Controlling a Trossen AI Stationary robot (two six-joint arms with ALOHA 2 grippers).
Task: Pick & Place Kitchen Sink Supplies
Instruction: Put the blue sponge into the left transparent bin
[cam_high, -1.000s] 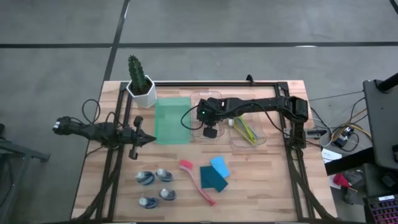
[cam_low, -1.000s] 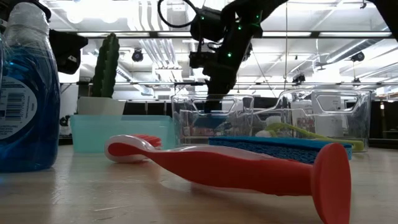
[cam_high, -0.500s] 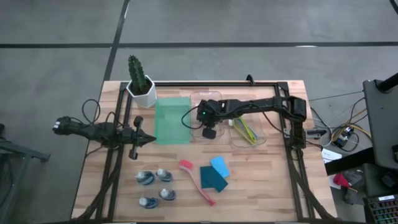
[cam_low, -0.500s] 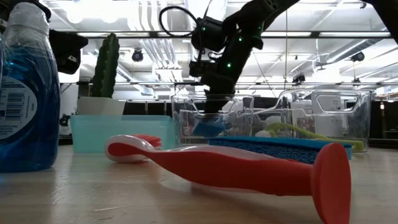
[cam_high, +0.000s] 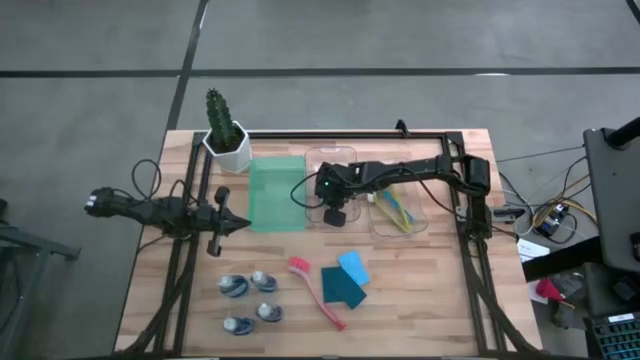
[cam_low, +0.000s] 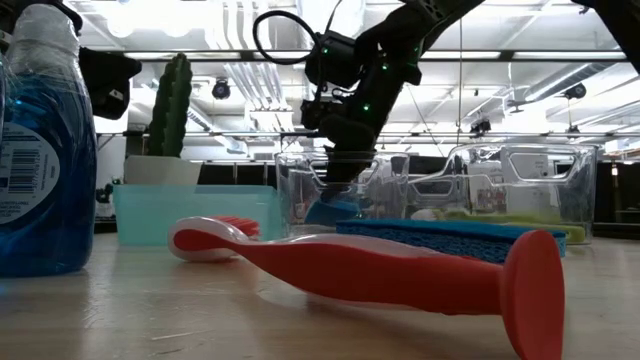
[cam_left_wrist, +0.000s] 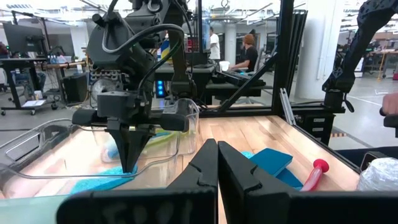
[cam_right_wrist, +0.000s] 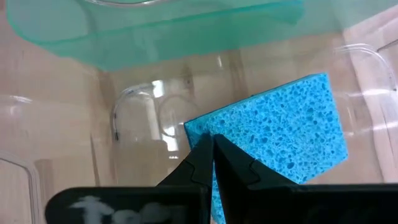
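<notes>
My right gripper (cam_right_wrist: 210, 142) reaches down into the left clear tray (cam_high: 318, 158) and is shut on a light blue sponge (cam_right_wrist: 280, 134). That sponge also shows in the low view (cam_low: 335, 210). My left gripper (cam_left_wrist: 216, 149) is shut and waits near the table's left side (cam_high: 238, 224). A yellow-green and a blue brush (cam_high: 392, 208) lie in the right clear tray. On the table lie two blue sponges (cam_high: 346, 278), a pink long-handled brush (cam_high: 316, 291) and several small blue-white bottles (cam_high: 250, 300). My right gripper pinches the light blue sponge near one corner (cam_right_wrist: 194, 132) between its two fingers, coming from above and pointing down. The sponge hangs tilted below the fingertips, inside the clear tray. Its lower part is down at the tray floor (cam_low: 330, 218).
A green tray (cam_high: 275, 193) stands left of the clear trays, and a potted cactus (cam_high: 222, 125) sits at the far left corner. A black frame runs along the table's far and side edges. One bottle (cam_low: 40, 150) stands close to the low camera.
My right gripper has come down a little inside the clear tray and tipped, staying shut. The blue sponge has sunk with it from mid-height in the tray to near the tray floor, and it now sits tilted.
</notes>
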